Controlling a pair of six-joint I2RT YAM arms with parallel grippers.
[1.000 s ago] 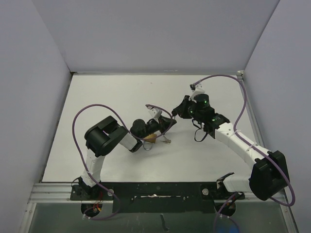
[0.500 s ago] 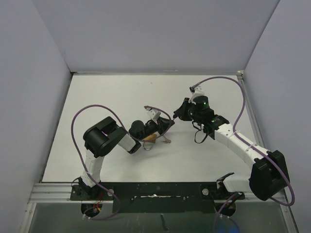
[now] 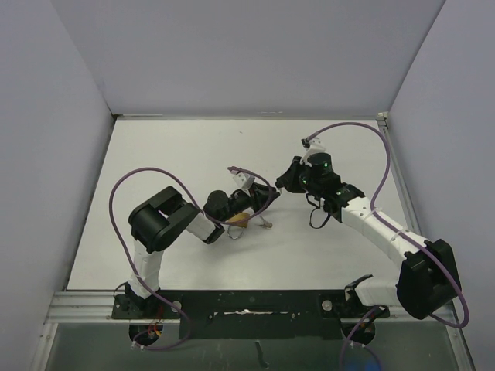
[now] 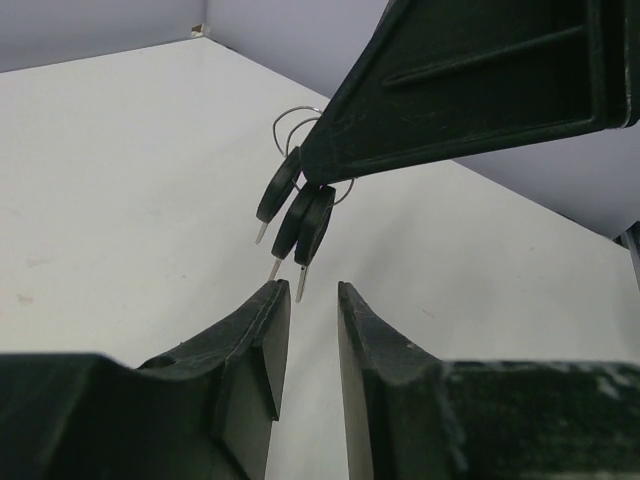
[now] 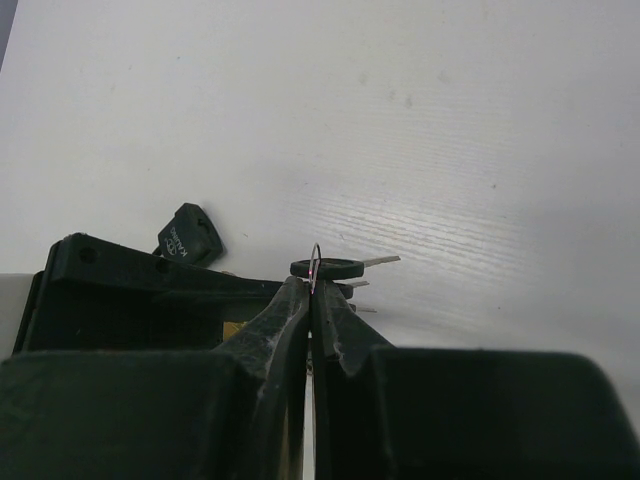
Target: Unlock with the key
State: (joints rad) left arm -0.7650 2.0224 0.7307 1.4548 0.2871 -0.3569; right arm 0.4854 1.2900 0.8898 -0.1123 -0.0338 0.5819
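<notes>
Pinching the key ring [image 5: 315, 262] in the right hand [image 5: 312, 290] at mid-frame, dangles the keys [image 4: 298, 212] just above the left hand [image 4: 312, 300], narrowly spread around nothing, low in frame over the bench [image 4: 120, 180].

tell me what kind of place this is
Probably a robot lab test cell: a white tabletop boxed in by plain grey wall panels, with two black-and-white robot arms mounted on a metal rail at its near edge.
</notes>
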